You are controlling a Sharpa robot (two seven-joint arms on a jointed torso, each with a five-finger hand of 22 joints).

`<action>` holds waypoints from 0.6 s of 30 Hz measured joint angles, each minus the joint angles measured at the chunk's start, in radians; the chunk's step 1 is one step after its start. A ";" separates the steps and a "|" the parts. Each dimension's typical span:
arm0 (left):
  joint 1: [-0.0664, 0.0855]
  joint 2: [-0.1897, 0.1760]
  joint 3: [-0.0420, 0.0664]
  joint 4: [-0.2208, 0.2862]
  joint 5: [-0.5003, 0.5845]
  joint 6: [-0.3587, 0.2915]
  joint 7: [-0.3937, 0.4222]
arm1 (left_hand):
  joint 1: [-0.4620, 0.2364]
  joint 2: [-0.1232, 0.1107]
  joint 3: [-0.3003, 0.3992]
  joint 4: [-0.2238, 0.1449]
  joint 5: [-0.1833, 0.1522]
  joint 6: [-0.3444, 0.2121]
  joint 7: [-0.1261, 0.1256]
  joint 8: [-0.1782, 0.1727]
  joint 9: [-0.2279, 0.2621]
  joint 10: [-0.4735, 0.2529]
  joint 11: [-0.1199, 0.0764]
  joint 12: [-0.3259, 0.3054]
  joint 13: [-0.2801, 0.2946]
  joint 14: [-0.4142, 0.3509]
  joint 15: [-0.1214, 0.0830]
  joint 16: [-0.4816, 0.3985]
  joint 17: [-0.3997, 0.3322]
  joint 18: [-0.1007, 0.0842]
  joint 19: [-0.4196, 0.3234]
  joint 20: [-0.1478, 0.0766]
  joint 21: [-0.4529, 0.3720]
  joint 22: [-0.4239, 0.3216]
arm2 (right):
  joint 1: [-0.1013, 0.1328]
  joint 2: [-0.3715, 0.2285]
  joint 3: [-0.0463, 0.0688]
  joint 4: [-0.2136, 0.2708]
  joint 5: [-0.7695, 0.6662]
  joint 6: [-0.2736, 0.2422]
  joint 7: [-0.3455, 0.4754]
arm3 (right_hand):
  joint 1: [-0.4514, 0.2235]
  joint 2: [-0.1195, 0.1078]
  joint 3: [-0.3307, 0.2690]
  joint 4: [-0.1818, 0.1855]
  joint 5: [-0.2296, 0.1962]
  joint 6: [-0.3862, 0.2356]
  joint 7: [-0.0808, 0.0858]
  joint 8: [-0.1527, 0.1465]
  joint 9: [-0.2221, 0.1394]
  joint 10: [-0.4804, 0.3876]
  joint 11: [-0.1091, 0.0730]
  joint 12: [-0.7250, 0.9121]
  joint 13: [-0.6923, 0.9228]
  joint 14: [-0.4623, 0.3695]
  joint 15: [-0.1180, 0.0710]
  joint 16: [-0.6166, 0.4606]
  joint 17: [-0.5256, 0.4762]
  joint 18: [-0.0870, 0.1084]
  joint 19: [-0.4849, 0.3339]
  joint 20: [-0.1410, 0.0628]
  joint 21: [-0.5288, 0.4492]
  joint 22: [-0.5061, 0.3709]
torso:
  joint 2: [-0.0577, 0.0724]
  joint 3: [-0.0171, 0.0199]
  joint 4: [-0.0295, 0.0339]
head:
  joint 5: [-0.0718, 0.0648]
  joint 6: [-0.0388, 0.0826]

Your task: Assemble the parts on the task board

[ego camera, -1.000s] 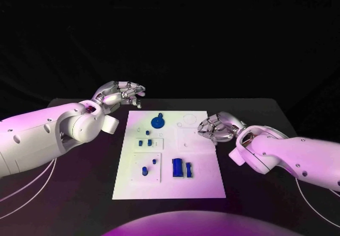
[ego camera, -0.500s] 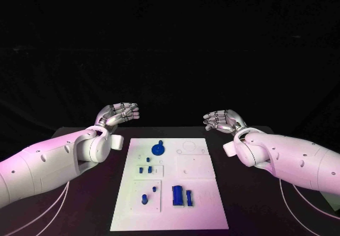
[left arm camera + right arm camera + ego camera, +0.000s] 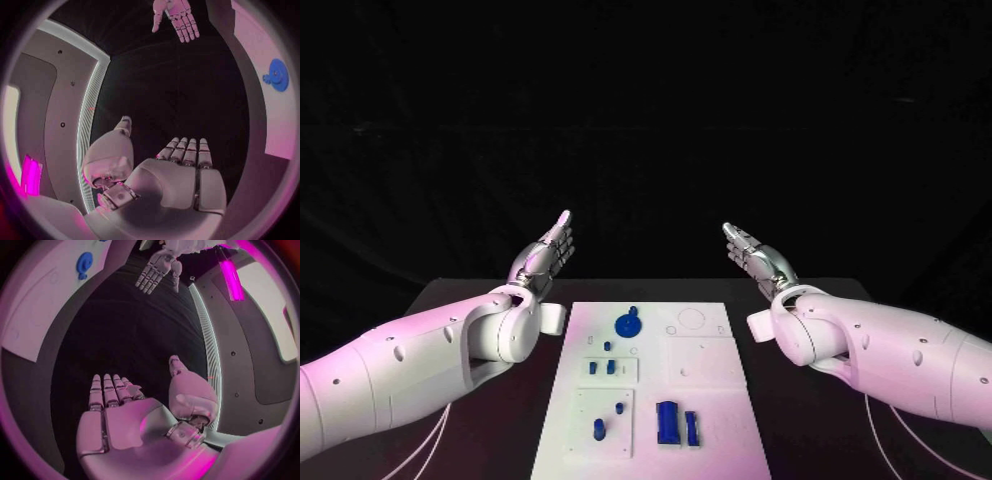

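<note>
The white task board (image 3: 711,395) lies in the middle of the black table. On it are a round blue part (image 3: 629,323) near the far end, small blue pegs (image 3: 599,368) in the middle and two blue blocks (image 3: 676,424) near the front. My left hand (image 3: 547,255) is raised beyond the board's far left corner, flat, fingers straight and together, holding nothing. My right hand (image 3: 757,257) mirrors it beyond the far right corner, also flat and empty. The left wrist view shows my left hand (image 3: 181,172), the right hand (image 3: 175,17) opposite and the round blue part (image 3: 277,75).
Black table (image 3: 495,320) surface surrounds the board on both sides. Both white forearms (image 3: 430,365) slant over the table beside the board. The right wrist view shows my right hand (image 3: 119,415), the left hand (image 3: 157,270) across from it and the board (image 3: 44,300).
Both hands have moved away from the board and straightened from curled fingers to flat, upright palms. The head camera has tilted, shifting the whole picture downward.
</note>
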 measured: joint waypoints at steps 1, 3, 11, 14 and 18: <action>-0.004 -0.003 0.002 0.020 0.000 -0.017 0.000 | -0.074 0.004 -0.007 -0.004 -0.004 -0.015 -0.004 -0.006 -0.006 -0.016 -0.003 -0.004 -0.001 -0.015 -0.003 -0.006 -0.004 0.000 -0.014 -0.005 0.000 -0.013 | -0.006 -0.006 0.008 0.025 0.010 -0.012 0.004 | -0.053 0.003 -0.013 0.000 -0.003 -0.017 -0.005 -0.001 -0.010 -0.020 -0.003 0.000 -0.005 -0.019 -0.003 -0.005 -0.010 0.000 -0.016 -0.005 -0.005 -0.015 | 0.000 0.0014 0.0023 | 0.000 0.005; -0.016 -0.009 0.007 0.072 0.000 -0.063 0.001 | -0.209 0.009 -0.020 -0.013 -0.007 -0.041 -0.010 -0.015 -0.018 -0.047 -0.008 -0.007 -0.003 -0.041 -0.009 -0.017 -0.010 -0.016 -0.038 -0.015 0.000 -0.036 | -0.022 -0.022 0.028 0.089 0.036 -0.046 0.014 | -0.144 0.009 -0.037 0.001 -0.008 -0.045 -0.012 -0.006 -0.029 -0.054 -0.011 0.000 -0.013 -0.050 -0.009 -0.009 -0.026 -0.016 -0.045 -0.014 -0.005 -0.040 | -0.001 0.0041 0.0070 | -0.001 0.014; -0.049 -0.022 0.020 0.218 -0.001 -0.244 0.006 | -0.426 0.019 -0.038 -0.025 -0.019 -0.080 -0.023 -0.028 -0.036 -0.092 -0.019 -0.020 -0.006 -0.079 -0.019 -0.030 -0.020 -0.016 -0.073 -0.032 -0.005 -0.072 | -0.063 -0.064 0.077 0.255 0.144 -0.178 0.062 | -0.287 0.016 -0.068 0.003 -0.013 -0.087 -0.028 -0.012 -0.057 -0.105 -0.020 -0.004 -0.025 -0.098 -0.018 -0.023 -0.052 -0.016 -0.084 -0.028 -0.009 -0.079 | -0.003 0.0076 0.0142 | -0.001 0.022; -0.055 -0.026 0.021 0.243 -0.001 -0.296 0.008 | -0.456 0.021 -0.041 -0.027 -0.019 -0.083 -0.021 -0.028 -0.038 -0.098 -0.017 -0.020 -0.006 -0.084 -0.021 -0.035 -0.021 -0.016 -0.077 -0.033 -0.005 -0.077 | -0.069 -0.071 0.083 0.280 0.174 -0.214 0.077 | -0.332 0.019 -0.082 0.002 -0.019 -0.104 -0.030 -0.015 -0.064 -0.122 -0.024 -0.004 -0.027 -0.114 -0.020 -0.028 -0.058 -0.031 -0.100 -0.033 -0.009 -0.089 | -0.003 0.0081 0.0148 | -0.001 0.022; -0.056 -0.026 0.022 0.252 -0.001 -0.339 0.010 | -0.497 0.023 -0.047 -0.029 -0.023 -0.091 -0.027 -0.032 -0.041 -0.110 -0.018 -0.020 -0.007 -0.095 -0.021 -0.035 -0.023 -0.031 -0.087 -0.036 -0.005 -0.083 | -0.070 -0.072 0.084 0.287 0.198 -0.243 0.090 | -0.335 0.020 -0.082 0.002 -0.019 -0.104 -0.030 -0.015 -0.066 -0.122 -0.024 -0.004 -0.028 -0.114 -0.020 -0.028 -0.059 -0.031 -0.100 -0.033 -0.009 -0.092 | -0.003 0.0081 0.0151 | -0.001 0.022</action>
